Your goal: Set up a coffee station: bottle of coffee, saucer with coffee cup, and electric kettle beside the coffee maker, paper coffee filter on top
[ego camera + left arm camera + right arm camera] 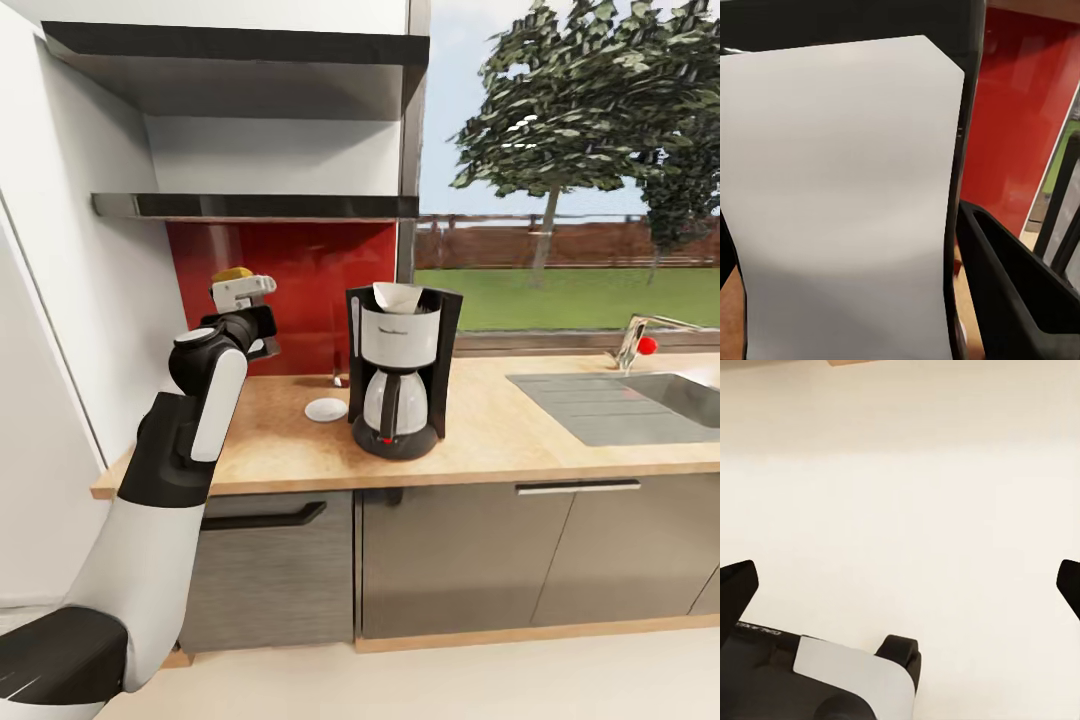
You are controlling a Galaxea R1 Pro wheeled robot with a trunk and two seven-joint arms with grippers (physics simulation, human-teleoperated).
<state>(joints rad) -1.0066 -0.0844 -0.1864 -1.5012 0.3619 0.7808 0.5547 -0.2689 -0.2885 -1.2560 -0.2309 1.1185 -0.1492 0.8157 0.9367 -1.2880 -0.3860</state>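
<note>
We see the left arm raised over the wooden counter (520, 430), elbow bent and forearm lifted toward the red backsplash (300, 270), below the dark kitchen shelf (260, 206). Its left end effector (243, 290) is clamped on the bottle of coffee (238, 282), whose yellow-brown cap shows above the fingers; in the left wrist view the bottle's white label (844, 202) sits right before the lens, and we can read no writing on it. The coffee maker (400, 370) stands on the counter, a dark line of lettering on its pale front panel too blurred to read, a red switch at its base. The paper coffee filter (398, 295) sits in its top. The white saucer (326, 409) lies just beside the machine, on its left. The right end effector (904, 585) hangs spread open over the pale floor (900, 472); small writing on the dark body part below its left finger is illegible. A steel sink (640, 400) is set in the counter to the right.
</note>
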